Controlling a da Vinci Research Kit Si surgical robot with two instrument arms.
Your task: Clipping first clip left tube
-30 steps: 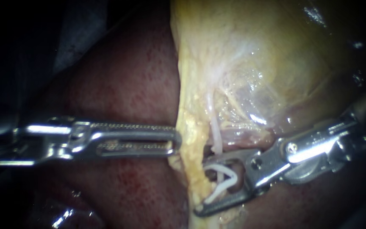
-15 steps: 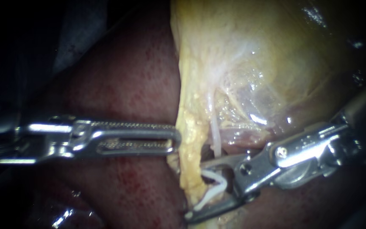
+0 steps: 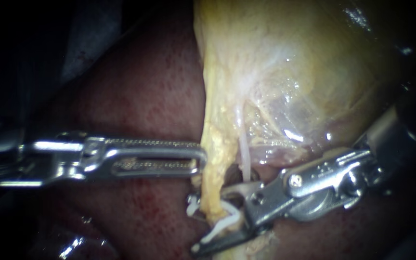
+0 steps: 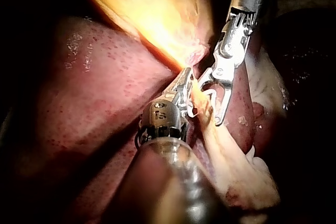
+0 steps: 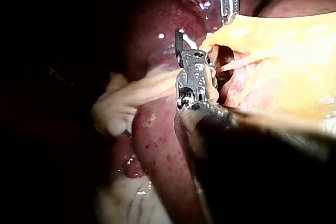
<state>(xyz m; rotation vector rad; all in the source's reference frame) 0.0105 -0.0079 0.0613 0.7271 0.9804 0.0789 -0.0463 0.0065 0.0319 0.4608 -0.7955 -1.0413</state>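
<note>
the left tool (image 3: 199,161) lies level over the dark red liver (image 3: 140,91). its two long toothed jaws are pressed together, and their tip pinches the edge of the yellow tissue strip (image 3: 215,159) that hangs from the gallbladder (image 3: 290,62). the right tool (image 3: 196,222) comes in from the right, slanting down to the left, with its jaws standing wide apart, and the lower end of that strip passes between them. the white clip (image 3: 225,212) sits open between those jaws, a leg against each jaw, and one white end shows past the strip's far edge. a pale thin tube (image 3: 243,151) runs down from the gallbladder just beside the strip and goes behind the right tool's upper jaw. whether it lies inside the clip cannot be told. in the left wrist view the two tools meet close together at the strip.
</note>
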